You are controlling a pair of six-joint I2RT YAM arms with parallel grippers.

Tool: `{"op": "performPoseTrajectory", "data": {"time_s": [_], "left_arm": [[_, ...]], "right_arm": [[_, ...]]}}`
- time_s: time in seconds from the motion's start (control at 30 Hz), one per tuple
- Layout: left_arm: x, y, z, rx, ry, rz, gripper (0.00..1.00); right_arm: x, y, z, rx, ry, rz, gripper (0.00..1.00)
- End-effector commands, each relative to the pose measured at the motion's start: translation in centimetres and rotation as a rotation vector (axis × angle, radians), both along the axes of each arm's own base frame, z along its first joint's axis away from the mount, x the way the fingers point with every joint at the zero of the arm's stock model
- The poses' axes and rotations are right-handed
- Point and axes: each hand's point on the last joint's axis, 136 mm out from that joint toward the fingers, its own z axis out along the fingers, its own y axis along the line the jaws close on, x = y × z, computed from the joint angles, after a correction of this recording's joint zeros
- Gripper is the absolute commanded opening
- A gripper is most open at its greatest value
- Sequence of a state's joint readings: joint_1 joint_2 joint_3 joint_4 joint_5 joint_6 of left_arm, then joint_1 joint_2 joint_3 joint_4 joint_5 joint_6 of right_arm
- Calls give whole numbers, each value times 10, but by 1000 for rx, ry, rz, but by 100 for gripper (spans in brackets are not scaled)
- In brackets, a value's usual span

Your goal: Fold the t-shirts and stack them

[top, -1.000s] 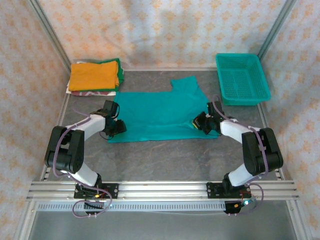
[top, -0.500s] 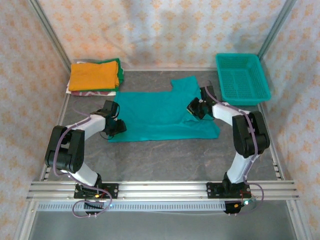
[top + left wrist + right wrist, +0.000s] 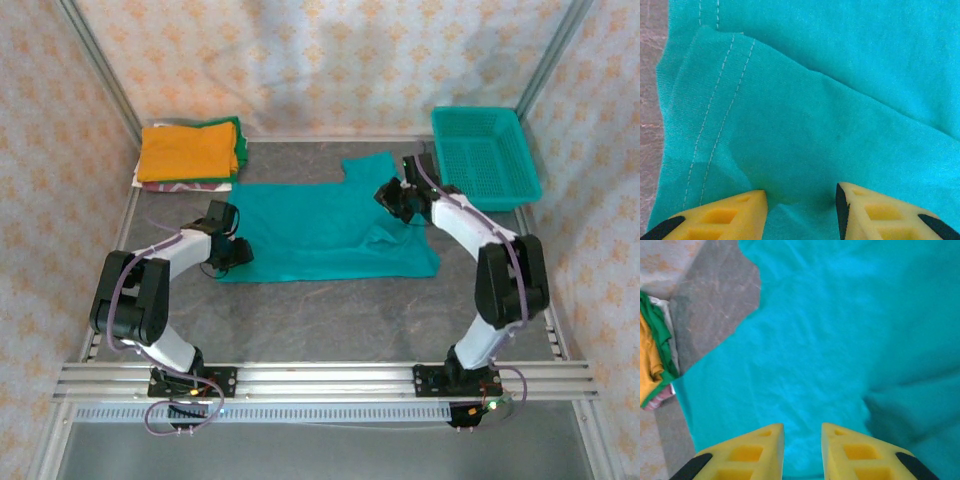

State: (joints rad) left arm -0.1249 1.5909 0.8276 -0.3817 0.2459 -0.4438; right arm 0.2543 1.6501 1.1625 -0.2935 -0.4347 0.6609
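The teal t-shirt [image 3: 320, 225] lies spread flat in the middle of the grey counter [image 3: 330, 310]. Its body runs left to right, and one short sleeve [image 3: 372, 172] points toward the far side.

My left hand [image 3: 228, 250] is down on the shirt's near left corner. Through my left wrist camera I see its yellow fingers [image 3: 722, 215] standing well apart, tips on the cloth, with a small pucker of teal fabric between them. Nothing is clamped, so this hand is open. A hem [image 3: 715, 115] with two lines of white stitching runs away from my left finger, folded over the layer beneath. A strip of bare counter shows along the left edge of that view.

My right hand [image 3: 395, 197] is over the far right part of the shirt, at the base of the sleeve. It is near the teal mesh basket [image 3: 485, 155] but apart from it. In my right wrist camera the fingers [image 3: 755, 452] leave only a narrow gap, and teal cloth shows through it. No cloth is pinched there; the hand merely hangs above it.

The folded shirts are stacked in the far left corner of the counter. The orange shirt [image 3: 188, 152] is on top, the edge of a green shirt [image 3: 238, 135] shows under it, and a patterned shirt [image 3: 165, 185] is at the bottom. The stack sits just beside the teal t-shirt's far left corner; I cannot tell whether they touch.
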Motion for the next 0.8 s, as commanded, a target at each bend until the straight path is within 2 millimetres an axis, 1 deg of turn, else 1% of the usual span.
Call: {"op": "performPoseTrajectory", "data": {"time_s": [0.0, 0.03, 0.13, 0.2, 0.27, 0.3, 0.37, 0.47, 0.57, 0.63, 0.7, 0.77], "left_arm": [[-9, 1, -5, 28, 26, -24, 42], [-9, 1, -4, 30, 27, -28, 42], [-10, 1, -2, 33, 24, -34, 42], [-8, -1, 2, 31, 12, -41, 42], [-7, -2, 7, 29, -1, -43, 42], [-6, -3, 12, 30, -12, -45, 42], [-5, -2, 22, 46, -35, -50, 43], [-4, -1, 44, 84, -92, -55, 45], [-3, 1, 71, 118, -168, -60, 47], [-4, 1, 84, 122, -210, -64, 48], [-4, 2, 91, 128, -231, -65, 49], [-5, 4, 93, 138, -234, -66, 49]], "right_arm": [[-29, -23, -2, 28, -7, -119, 27], [-36, -27, -7, 64, -4, -145, 27], [-47, -32, -18, 152, 22, -194, 29], [-50, -33, -23, 190, 29, -220, 33], [-49, -35, -27, 226, 21, -257, 33], [-49, -38, -30, 239, 22, -278, 35], [-48, -40, -37, 276, 38, -301, 35], [-46, -39, -45, 332, 58, -333, 36], [-45, -40, -50, 364, 59, -364, 36], [-44, -41, -53, 386, 65, -390, 36], [-44, -44, -57, 417, 60, -431, 37], [-45, -43, -60, 445, 62, -453, 37]]}}
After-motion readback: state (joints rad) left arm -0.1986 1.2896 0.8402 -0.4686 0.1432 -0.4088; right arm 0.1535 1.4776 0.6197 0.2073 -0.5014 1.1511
